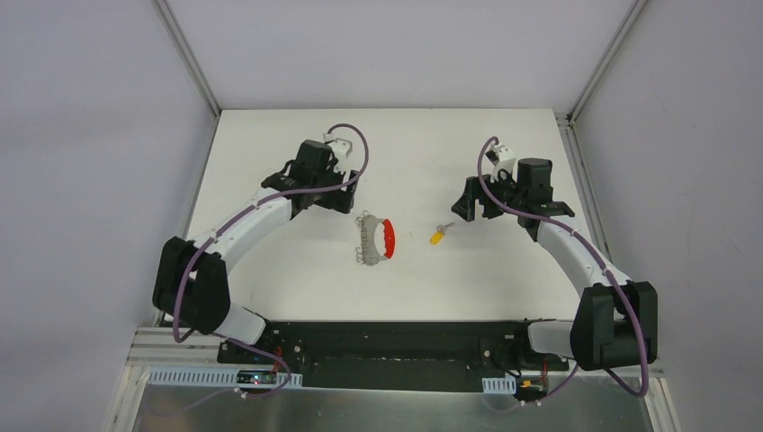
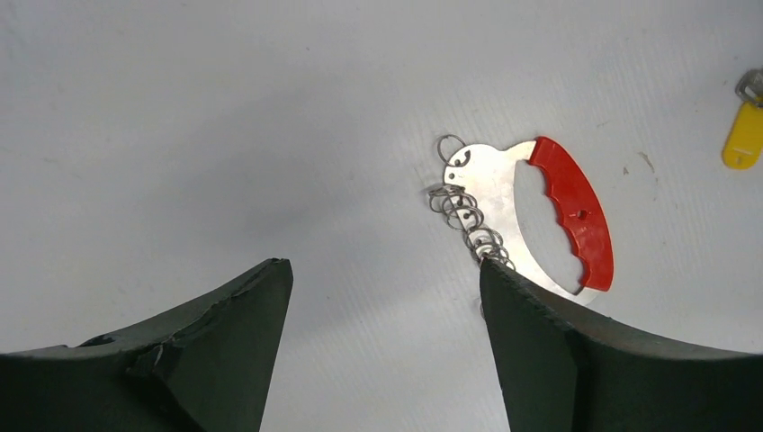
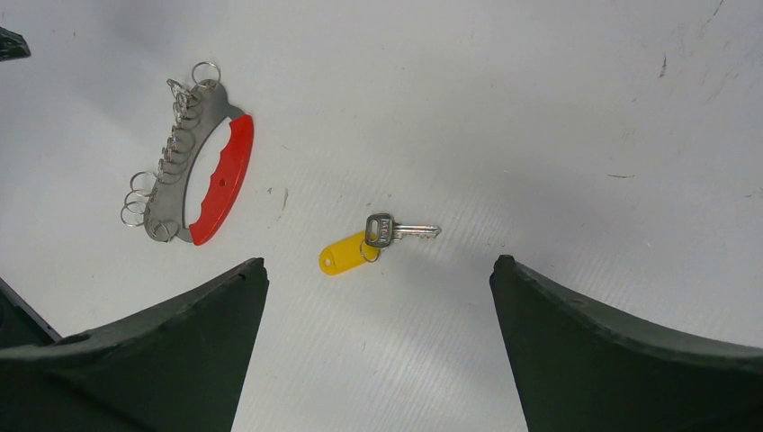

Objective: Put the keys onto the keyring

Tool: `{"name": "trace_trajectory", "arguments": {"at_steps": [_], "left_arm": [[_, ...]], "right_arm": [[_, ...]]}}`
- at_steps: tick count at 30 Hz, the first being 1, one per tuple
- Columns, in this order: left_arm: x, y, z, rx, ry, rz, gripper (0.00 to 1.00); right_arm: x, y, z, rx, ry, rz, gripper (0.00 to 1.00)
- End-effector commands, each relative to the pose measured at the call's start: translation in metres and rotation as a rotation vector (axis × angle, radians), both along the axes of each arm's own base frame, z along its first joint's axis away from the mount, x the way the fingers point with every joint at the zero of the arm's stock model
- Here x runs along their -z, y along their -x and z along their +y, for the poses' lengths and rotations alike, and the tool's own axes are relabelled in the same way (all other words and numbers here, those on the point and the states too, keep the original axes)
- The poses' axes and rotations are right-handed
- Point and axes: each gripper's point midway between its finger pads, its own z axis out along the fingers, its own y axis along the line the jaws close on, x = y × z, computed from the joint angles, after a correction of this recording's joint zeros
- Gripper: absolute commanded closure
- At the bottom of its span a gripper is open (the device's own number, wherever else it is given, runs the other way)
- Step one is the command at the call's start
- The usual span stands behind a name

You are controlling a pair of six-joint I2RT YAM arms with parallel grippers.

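The key [image 3: 402, 231] lay flat on the white surface [image 1: 504, 279], roughly midway between the arms and a little right of centre. Its yellow plastic tag [image 3: 345, 256] was joined to it by a small ring. The keyring [image 2: 576, 216] lay just to its left, apart from it: a flat metal plate with a red grip along one edge and a row of small wire rings [image 3: 171, 135] along the other.

Both end effectors hovered over the surface with jaws spread wide and nothing between them, the left end effector [image 2: 382, 279] near the keyring and the right end effector [image 3: 380, 265] almost over the key.

The key looked very light, thin and hard, likely to slide or skitter if nudged. The tag seemed the better place to pinch, being thicker and less slippery than the blade, though the key would then dangle loosely from its ring. The plate appeared stiff, so it should hold its shape when gripped across the red part. The wire rings looked loose and springy, and would probably shift when pushed.
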Motion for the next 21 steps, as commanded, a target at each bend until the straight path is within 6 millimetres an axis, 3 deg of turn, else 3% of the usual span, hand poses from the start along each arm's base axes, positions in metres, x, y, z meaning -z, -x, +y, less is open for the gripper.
{"name": "trace_trajectory", "arguments": {"at_steps": [1,5,13,16,21], "left_arm": [[-0.042,-0.020,0.014,-0.026,0.050,-0.217,0.20],[-0.040,-0.018,0.007,0.032,0.061,-0.207,0.20],[0.016,-0.010,-0.029,0.116,0.117,0.078,0.34],[0.035,0.008,-0.041,0.162,0.118,0.145,0.38],[0.061,0.054,-0.054,0.287,0.047,0.228,0.41]], "right_arm": [[-0.022,-0.002,0.004,-0.021,-0.019,-0.076,0.02],[-0.021,-0.002,0.005,-0.025,-0.023,-0.071,0.02],[-0.018,-0.002,0.003,-0.021,-0.010,-0.070,0.02],[-0.017,-0.002,0.003,-0.021,-0.007,-0.065,0.02],[-0.012,-0.002,0.002,-0.023,0.001,-0.054,0.02]]}}
